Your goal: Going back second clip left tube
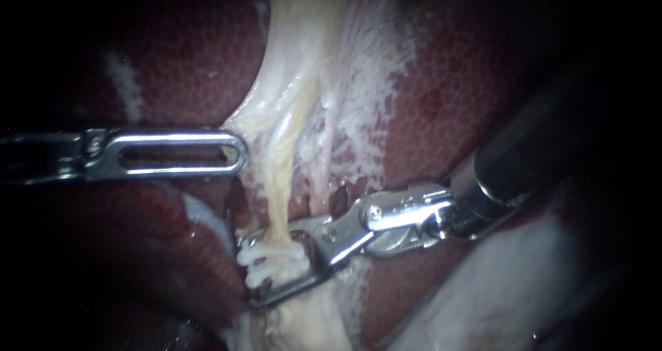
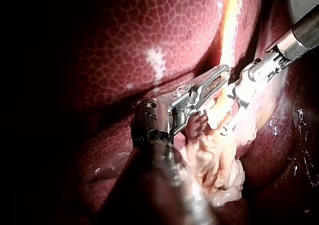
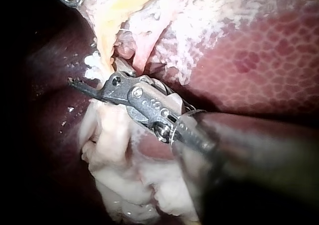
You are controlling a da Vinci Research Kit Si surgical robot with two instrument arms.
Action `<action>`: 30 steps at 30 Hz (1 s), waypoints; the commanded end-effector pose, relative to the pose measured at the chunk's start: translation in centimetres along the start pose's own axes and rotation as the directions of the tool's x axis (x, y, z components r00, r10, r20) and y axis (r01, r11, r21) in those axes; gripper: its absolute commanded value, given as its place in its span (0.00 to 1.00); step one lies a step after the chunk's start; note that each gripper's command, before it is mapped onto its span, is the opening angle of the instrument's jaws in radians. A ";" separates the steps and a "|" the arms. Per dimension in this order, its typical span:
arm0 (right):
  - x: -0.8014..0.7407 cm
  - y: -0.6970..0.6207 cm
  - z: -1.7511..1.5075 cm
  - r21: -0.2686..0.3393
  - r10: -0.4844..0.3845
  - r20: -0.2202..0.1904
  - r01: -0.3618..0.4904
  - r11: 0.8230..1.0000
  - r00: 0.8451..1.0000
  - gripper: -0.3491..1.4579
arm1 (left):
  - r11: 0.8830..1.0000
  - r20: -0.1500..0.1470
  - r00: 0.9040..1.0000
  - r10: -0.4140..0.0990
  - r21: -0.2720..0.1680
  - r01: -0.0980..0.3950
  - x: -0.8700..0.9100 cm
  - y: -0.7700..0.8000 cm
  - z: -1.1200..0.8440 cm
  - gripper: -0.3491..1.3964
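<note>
Right instrument (image 1: pixel 246 274) is straddling the left tube (image 1: pixel 277 199) near 6 o'clock, jaws standing open around the white clip (image 1: pixel 265 258) and gripping nothing. Backing out toward 3 o'clock is calling for a straight line, jaws apart, without snagging the clip. Left instrument (image 1: pixel 238 151) is sitting at 9 o'clock beside the tube; I cannot tell its grip

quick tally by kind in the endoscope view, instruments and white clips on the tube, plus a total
instruments: 2 (left instrument, right instrument)
white clips: 2, one just below the other on the same tube
total: 4
</note>
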 end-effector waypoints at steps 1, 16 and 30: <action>0.00 -0.01 0.00 0.000 0.003 0.000 -0.003 1.000 1.000 0.52 | 1.000 0.000 1.000 0.000 0.000 0.000 0.00 0.00 0.00 0.00; 0.05 -0.03 -0.26 -0.023 0.197 -0.009 -0.197 0.980 0.980 0.52 | 1.000 0.000 1.000 0.000 0.000 0.000 0.00 0.00 0.00 0.00; 0.02 -0.17 -0.95 -0.046 0.295 -0.019 -0.296 0.954 0.955 0.51 | 1.000 0.000 1.000 0.001 0.000 -0.001 0.01 0.01 0.00 0.00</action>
